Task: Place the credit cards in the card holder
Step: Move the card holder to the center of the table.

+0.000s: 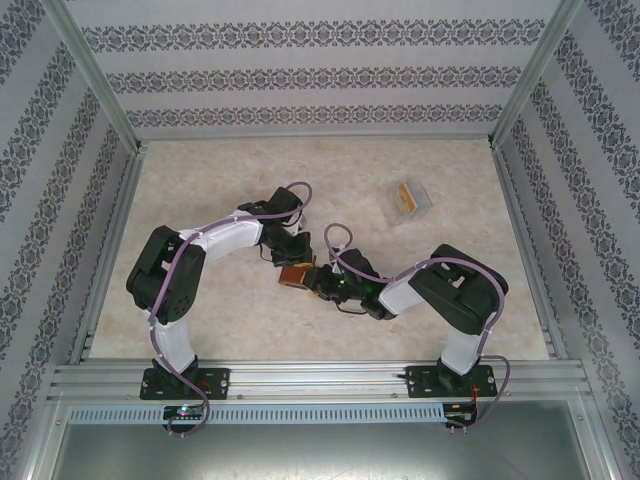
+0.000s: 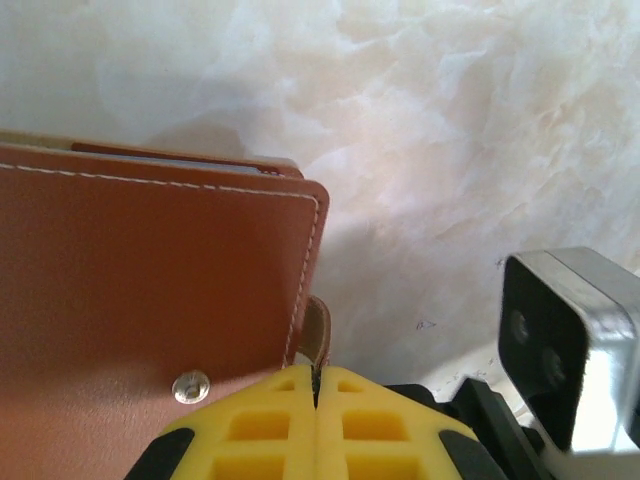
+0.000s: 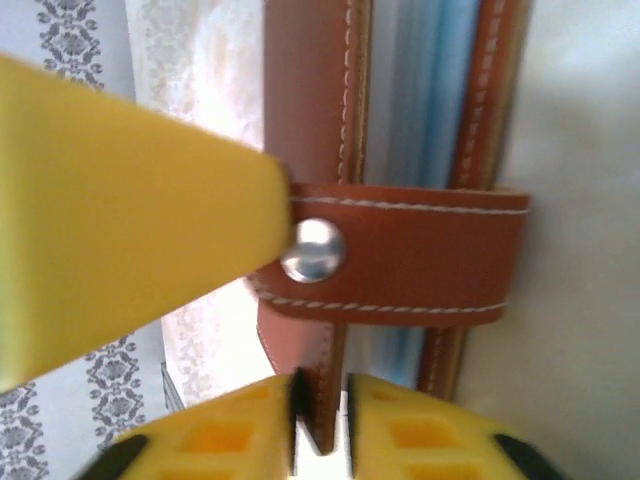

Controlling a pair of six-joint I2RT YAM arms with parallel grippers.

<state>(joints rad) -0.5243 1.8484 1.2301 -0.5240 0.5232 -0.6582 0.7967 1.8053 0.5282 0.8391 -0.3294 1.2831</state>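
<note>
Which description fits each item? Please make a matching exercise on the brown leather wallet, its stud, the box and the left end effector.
1. reddish-brown leather card holder
2. clear plastic box
3. left end effector
4. round metal snap stud

A. lying apart, far right
B. shiny silver
C. shut on the holder's strap
D. white stitching along edges

Pairs: 1-D, 2-A, 3-C, 4-B

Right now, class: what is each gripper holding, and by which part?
The left gripper pinches the card holder by the small leather strap at its edge. The right gripper appears to pinch the edge of one cover.
</note>
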